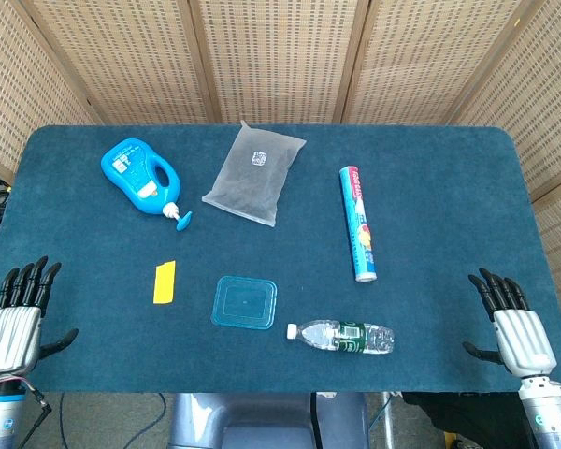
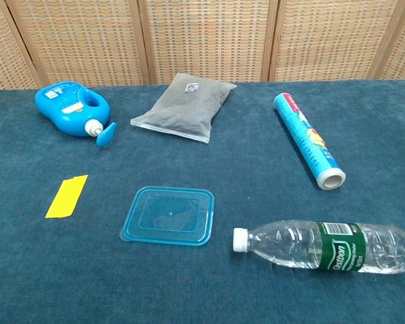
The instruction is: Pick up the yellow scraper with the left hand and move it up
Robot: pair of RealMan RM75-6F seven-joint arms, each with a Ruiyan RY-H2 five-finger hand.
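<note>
The yellow scraper lies flat on the blue tabletop, left of centre, a thin yellow strip. My left hand hovers at the table's near left corner, well to the left of and nearer than the scraper, fingers spread and holding nothing. At the near right corner my right hand is likewise open and empty. Neither hand shows in the chest view.
A blue lid lies right of the scraper. A clear water bottle lies near the front edge. Further back are a blue detergent bottle, a grey pouch and a foil roll.
</note>
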